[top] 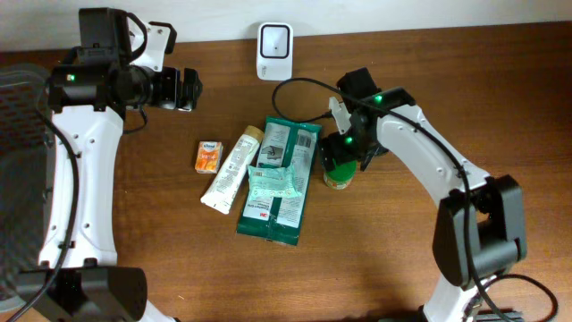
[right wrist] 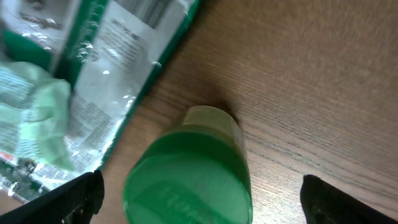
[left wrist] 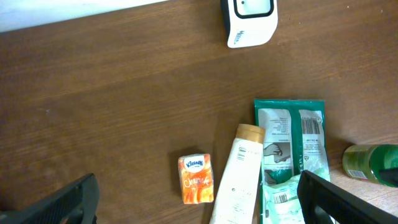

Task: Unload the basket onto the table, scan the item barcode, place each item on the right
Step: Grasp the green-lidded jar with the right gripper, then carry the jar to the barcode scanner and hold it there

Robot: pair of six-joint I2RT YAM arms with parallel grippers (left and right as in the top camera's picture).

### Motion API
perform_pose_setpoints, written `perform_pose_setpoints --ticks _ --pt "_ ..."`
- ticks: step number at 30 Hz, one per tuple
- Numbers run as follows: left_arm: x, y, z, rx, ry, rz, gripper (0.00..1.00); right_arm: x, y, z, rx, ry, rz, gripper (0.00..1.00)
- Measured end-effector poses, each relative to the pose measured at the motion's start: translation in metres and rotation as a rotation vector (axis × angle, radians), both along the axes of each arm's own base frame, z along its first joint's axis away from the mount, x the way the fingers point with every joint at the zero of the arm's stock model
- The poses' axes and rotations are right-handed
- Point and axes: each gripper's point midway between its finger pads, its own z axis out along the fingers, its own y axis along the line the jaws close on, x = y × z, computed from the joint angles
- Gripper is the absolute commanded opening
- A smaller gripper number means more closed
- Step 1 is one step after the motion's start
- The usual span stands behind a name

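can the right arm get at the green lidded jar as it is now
Probably yes. The right gripper hangs open right above the jar, a finger on either side of its green lid, and nothing covers it. The green packet lies beside it, clear of the lid.

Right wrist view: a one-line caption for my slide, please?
Open right gripper over green-lidded container beside green packet.

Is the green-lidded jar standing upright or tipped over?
Upright: the green-lidded jar shows its lid face-up to the right wrist camera, its body below resting on the table.
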Motion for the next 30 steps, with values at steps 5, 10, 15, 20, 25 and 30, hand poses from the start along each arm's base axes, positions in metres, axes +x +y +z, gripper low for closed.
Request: perform_pose_setpoints --ticks 5,10,15,20,25,30 --pt "0.0 0.0 0.0 0.0 0.001 0.0 0.99 -0.001 -0.002 -0.011 -0.013 0.035 -0.051 0.83" --pt "0.0 0.0 0.0 0.0 0.0 0.001 0.99 -0.007 -0.002 -0.012 -0.012 0.06 -0.056 0.88" --pt "0.0 0.0 0.0 0.0 0.0 0.001 0.99 -0.009 0.0 -0.012 0.002 0.07 -0.06 0.82" --pt "0.0 0.0 0.0 0.0 0.0 0.001 0.99 -0.009 -0.001 -0.013 -0.008 0.071 -0.068 0.74" --pt "0.0 0.0 0.0 0.0 0.0 0.0 0.99 -0.015 -0.003 -0.016 -0.022 0.091 -0.066 0.54" --pt "0.0 0.0 0.0 0.0 0.001 0.001 0.99 -0.02 0.009 0.01 0.039 0.151 -0.058 0.47"
